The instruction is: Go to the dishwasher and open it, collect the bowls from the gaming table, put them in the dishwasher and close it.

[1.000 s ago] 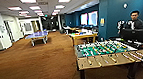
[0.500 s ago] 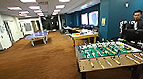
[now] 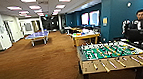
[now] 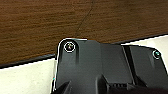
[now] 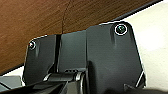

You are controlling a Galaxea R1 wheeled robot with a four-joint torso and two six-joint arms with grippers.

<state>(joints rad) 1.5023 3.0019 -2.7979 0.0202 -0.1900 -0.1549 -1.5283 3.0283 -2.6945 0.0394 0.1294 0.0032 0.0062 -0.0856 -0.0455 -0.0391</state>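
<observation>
Where the head view looks down a long open office, brown carpet (image 3: pixel 34 65) covers the floor, with teal walls (image 3: pixel 117 10) on the right and ceiling lights above. The gaming table (image 3: pixel 114 55), a table-football table with a green field and rods with handles, stands at lower right, close to the camera; no bowls can be made out on it. Behind it stands a person (image 3: pixel 141 20) beside a dark monitor (image 3: pixel 141 35). A yellow table (image 3: pixel 85 36) stands farther back, and a blue table-tennis table (image 3: pixel 37 35) far off on the left. Both wrist views show what the head view leaves out: a wooden surface seen close, a pale surface (image 4: pixel 27 77) under the robot's dark plate. Cannot tell either gripper's state.
</observation>
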